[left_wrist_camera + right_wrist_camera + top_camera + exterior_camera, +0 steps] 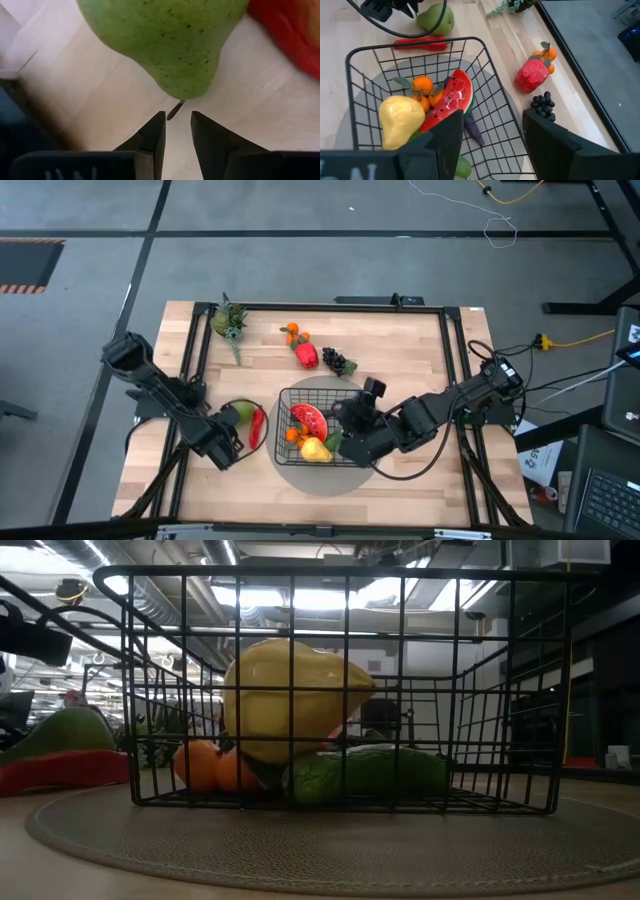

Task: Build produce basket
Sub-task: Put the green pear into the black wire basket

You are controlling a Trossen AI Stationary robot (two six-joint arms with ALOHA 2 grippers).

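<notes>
Green, with tiny dark spots: a plastic pear point(165, 40), lying on the pale wooden desk point(400, 340) just left of the black wire-mesh basket point(420, 42). Touching or nearly touching a long red toy chili point(258, 427) on the side nearer the basket.

Already in the basket: a yellow toy pear point(400, 120), a red watermelon slice point(451, 100), small oranges point(424, 86), a green cucumber point(365, 772). Waiting behind the basket: a red pepper point(307, 356) and dark grapes point(338, 363), side by side.

Likely next: picking up the green pear. To do it well:
- Open the jaws much wider first. Too narrow now for the fat part.
- Go for the thin neck, not the tiny brown stem.
- Squeeze softly. Round and smooth, so probably quick to roll or slip.
- Mind the chili while closing.
- Lift well above the basket's wire wall before moving over.

Left gripper point(177, 117): low, left of the basket, aimed straight at the pear's stem end, jaws only a little apart, pinching nothing.

Right gripper point(492, 114): up above the basket's right side, tipped down toward the fruit, jaws about half open, holding nothing.
</notes>
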